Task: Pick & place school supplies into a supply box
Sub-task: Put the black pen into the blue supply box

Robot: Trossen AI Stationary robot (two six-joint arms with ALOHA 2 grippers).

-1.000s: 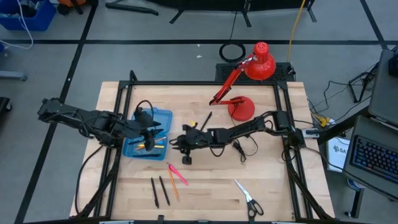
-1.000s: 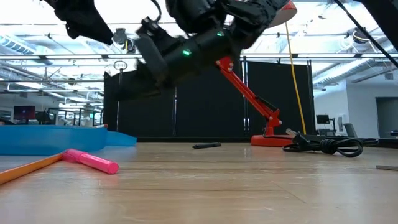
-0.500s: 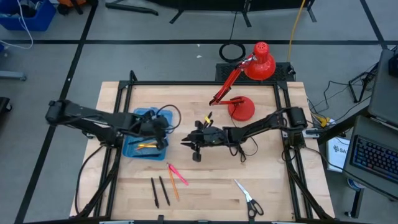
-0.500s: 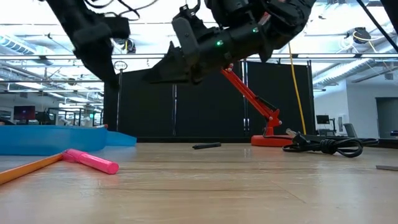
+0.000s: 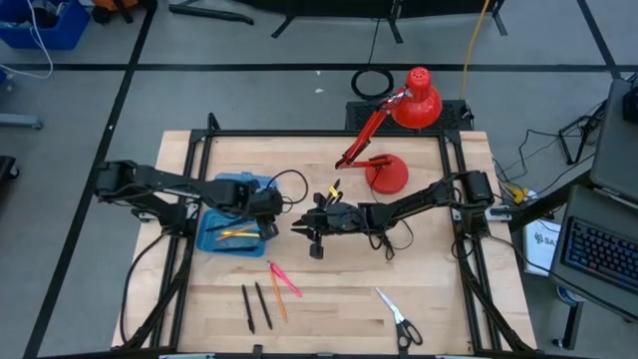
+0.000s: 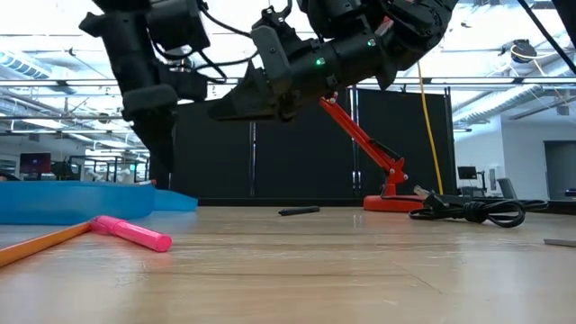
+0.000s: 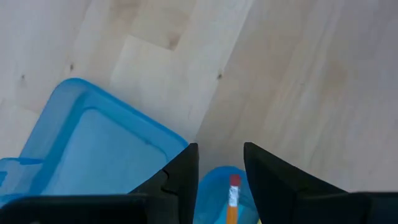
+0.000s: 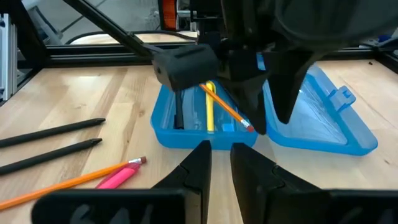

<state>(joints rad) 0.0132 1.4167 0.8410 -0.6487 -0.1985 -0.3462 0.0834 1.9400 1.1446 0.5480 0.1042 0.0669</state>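
The supply box lies open at the table's left, its base (image 5: 231,237) toward the near edge and its lid (image 8: 323,118) flat beside it. In the base lie a black pen (image 8: 179,109), a yellow pencil (image 8: 209,109) and an orange pencil (image 8: 227,109), whose eraser end (image 7: 234,181) is at the base's right corner. My left gripper (image 8: 272,124) points down over that corner, open, and the eraser shows in the gap without touching. My right gripper (image 5: 302,227) hovers just right of the box, nearly level, with a narrow empty gap (image 8: 221,152).
Near the front edge lie a pink marker (image 5: 286,280), an orange pencil (image 5: 276,299), two black pens (image 5: 255,306) and scissors (image 5: 399,317). Another black pen (image 5: 331,189) lies beside the red lamp (image 5: 387,175). A black cable (image 6: 468,211) is coiled under my right arm.
My left gripper has moved a little toward the table's right edge, sunk lower and tipped steeper, ending over the base's right corner. My right gripper drew back a little toward the right edge, then kept still. The pencils in the box stayed put.
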